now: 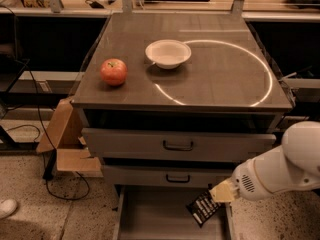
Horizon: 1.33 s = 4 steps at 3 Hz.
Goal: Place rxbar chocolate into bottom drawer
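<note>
The rxbar chocolate point(204, 208), a flat black bar with white lettering lines, hangs tilted in my gripper point(218, 194) at the lower right. My gripper is shut on its upper end and holds it over the right side of the open bottom drawer point(150, 216), a wide grey tray pulled out below the two upper drawers. My white arm point(280, 169) reaches in from the right edge.
The top drawer point(177, 145) and middle drawer point(167, 177) are shut, with dark handles. A red apple point(113, 72) and a white bowl point(168, 53) sit on the cabinet top point(220, 79). A cardboard box point(62, 139) and cables lie on the floor at left.
</note>
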Available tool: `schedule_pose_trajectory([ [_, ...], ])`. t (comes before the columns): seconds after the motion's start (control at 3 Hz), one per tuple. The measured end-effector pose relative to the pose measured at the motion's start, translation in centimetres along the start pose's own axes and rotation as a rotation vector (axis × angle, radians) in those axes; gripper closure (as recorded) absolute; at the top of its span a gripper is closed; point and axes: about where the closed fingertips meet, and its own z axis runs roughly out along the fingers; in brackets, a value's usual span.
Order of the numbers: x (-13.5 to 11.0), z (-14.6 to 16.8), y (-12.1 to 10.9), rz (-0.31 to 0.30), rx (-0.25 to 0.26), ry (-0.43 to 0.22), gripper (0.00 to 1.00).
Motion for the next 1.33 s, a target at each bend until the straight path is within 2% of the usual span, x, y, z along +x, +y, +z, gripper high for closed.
schedule_pose_trajectory([
  [0.67,1.8,6.3,-0.9,0.115,0.038,0.034,1.00],
  [1.0,1.8,6.4,-0.9,0.124,0.041,0.031,1.00],
  [1.33,3.2,10.8,-0.3,0.148,0.008,0.072,1.00],
])
